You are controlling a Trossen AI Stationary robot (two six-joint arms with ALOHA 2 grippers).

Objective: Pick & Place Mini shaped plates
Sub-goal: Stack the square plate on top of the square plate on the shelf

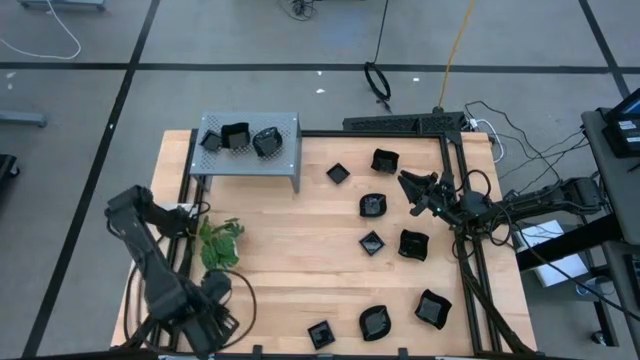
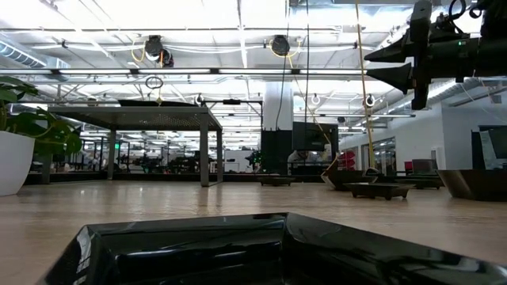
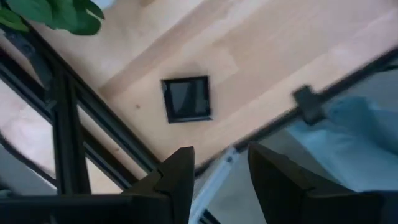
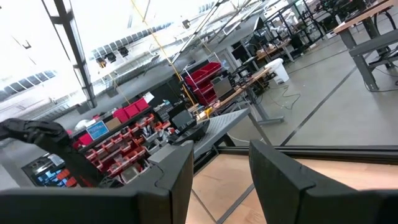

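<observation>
Several small glossy black plates lie scattered on the right half of the wooden table, among them a plate (image 1: 373,205) and a plate (image 1: 413,244). Three more sit on top of the grey perforated shelf (image 1: 250,150). My right gripper (image 1: 408,193) is open and empty. It hovers high above the table near the plate (image 1: 373,205), seen raised in the low view (image 2: 396,65) and pointing level in its wrist view (image 4: 221,149). My left gripper (image 1: 222,318) moves open at the table's near-left corner. Its wrist view (image 3: 221,152) shows a square plate (image 3: 186,99) lying flat ahead.
A green leafy plant (image 1: 220,243) in a white pot (image 2: 14,162) stands on the left part of the table. The shelf stands on legs at the far left. A black frame rail (image 1: 470,250) runs along the right edge. One plate (image 2: 238,253) lies right before the low camera.
</observation>
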